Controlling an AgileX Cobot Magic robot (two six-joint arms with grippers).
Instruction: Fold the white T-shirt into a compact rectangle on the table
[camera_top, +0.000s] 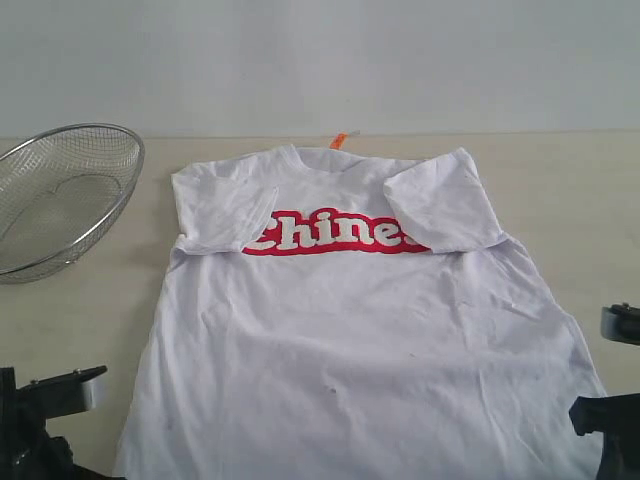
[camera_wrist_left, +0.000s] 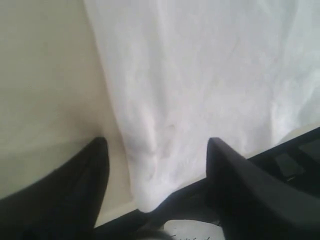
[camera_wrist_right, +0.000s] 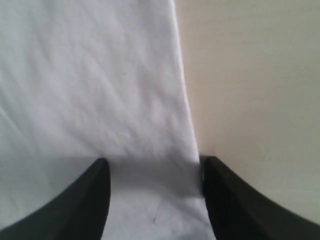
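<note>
2 grippers here, both spread wide with nothing pinched. The left gripper (camera_wrist_left: 155, 145) has a bottom corner of the white T-shirt (camera_top: 360, 340) sitting in the gap between its fingers. The right gripper (camera_wrist_right: 155, 165) has the shirt's side edge running down between its fingers, close to one of them. Can't tell if either is actually touching the cloth. The shirt lies front-up and mostly flat on the table (camera_top: 560, 190), collar at the far end with the orange neck tag (camera_top: 338, 140) poking out. Both sleeves are folded in over the chest, covering the ends of the red lettering (camera_top: 330, 233). A wire mesh basket (camera_top: 60, 200) sits on the table off to the left of the shirt, not touching it.
</note>
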